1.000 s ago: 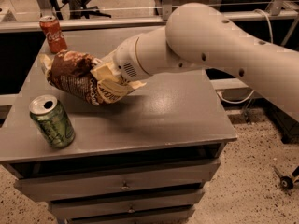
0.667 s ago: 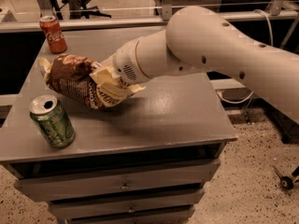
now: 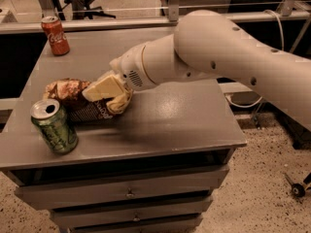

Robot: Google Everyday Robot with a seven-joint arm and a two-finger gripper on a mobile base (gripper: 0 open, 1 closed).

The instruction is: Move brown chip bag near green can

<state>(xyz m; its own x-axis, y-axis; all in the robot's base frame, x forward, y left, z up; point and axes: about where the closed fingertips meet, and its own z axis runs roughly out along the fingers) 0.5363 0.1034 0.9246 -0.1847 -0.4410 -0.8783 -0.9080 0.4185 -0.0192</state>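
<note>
tool point(image 3: 98, 94) releasing brown chip bag point(image 3: 67, 91), half hidden; green can point(image 3: 54, 128) beside

You've got the brown chip bag point(image 3: 73, 98) lying on the table point(image 3: 184, 125) at the left side, just behind & right of the green can point(image 3: 54, 126) at the front-left edge. The gripper point(image 3: 108, 92) is open over the bag's right end. The cola can point(image 3: 55, 35) stands at the back-left corner, well apart.

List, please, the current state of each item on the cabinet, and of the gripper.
brown chip bag: crumpled, lying on the cabinet top just behind the green can
green can: upright, top appears opened
red cola can: upright, far left corner
gripper: low over the cabinet, open over the brown chip bag
drawers: closed
</note>
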